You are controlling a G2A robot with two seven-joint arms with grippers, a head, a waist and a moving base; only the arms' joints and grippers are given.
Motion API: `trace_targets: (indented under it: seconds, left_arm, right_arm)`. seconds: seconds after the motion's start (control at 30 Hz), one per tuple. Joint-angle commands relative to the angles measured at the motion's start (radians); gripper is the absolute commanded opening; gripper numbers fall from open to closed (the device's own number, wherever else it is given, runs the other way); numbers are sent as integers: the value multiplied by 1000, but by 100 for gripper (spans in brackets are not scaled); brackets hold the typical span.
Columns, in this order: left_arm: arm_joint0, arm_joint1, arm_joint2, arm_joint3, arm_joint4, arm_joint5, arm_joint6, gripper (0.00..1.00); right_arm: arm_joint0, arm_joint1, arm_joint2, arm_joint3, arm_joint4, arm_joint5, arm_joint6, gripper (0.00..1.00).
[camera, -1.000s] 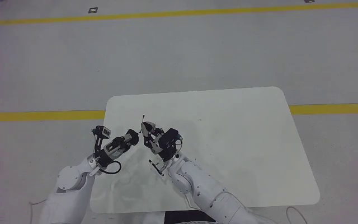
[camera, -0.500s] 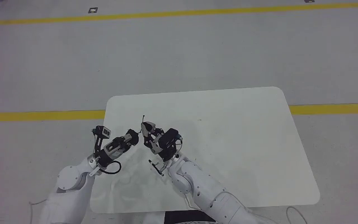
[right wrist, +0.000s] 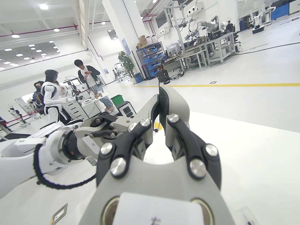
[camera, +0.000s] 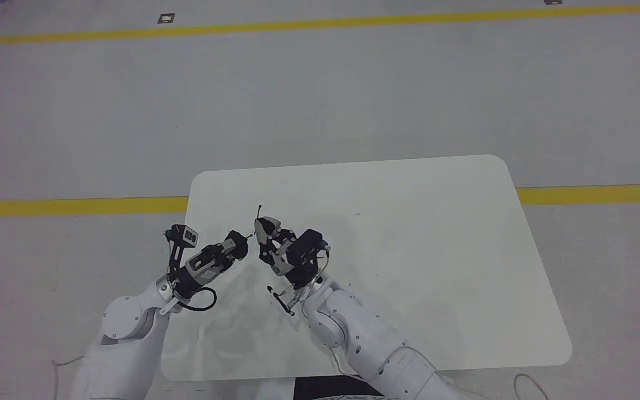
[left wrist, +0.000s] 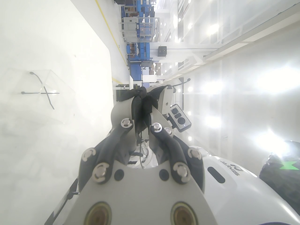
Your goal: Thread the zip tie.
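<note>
Over the far left part of the smooth white table [camera: 450,250], the right gripper [right wrist: 161,99] pinches a thin, straight black zip tie [right wrist: 159,83]. Its long axis points toward the table's far edge. The left gripper [left wrist: 140,94] is closed; on what, I cannot tell.

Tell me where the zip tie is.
The zip tie is pinched in the right tool, sticking up past its tips. In the top view it is over the left side of the table, beside the left tool.

A large robotics lab hall: a white humanoid robot [right wrist: 50,92], steel racks of blue storage bins [right wrist: 151,58], yellow floor line [right wrist: 234,85]
</note>
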Motion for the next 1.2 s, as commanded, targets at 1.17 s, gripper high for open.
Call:
trace_targets:
  seconds: [1.17]
  left_arm:
    - [-12,3,23,-12,-4,8,19,0]
  right_arm:
    - [-56,-20,-30,-75,-3,197,11,0]
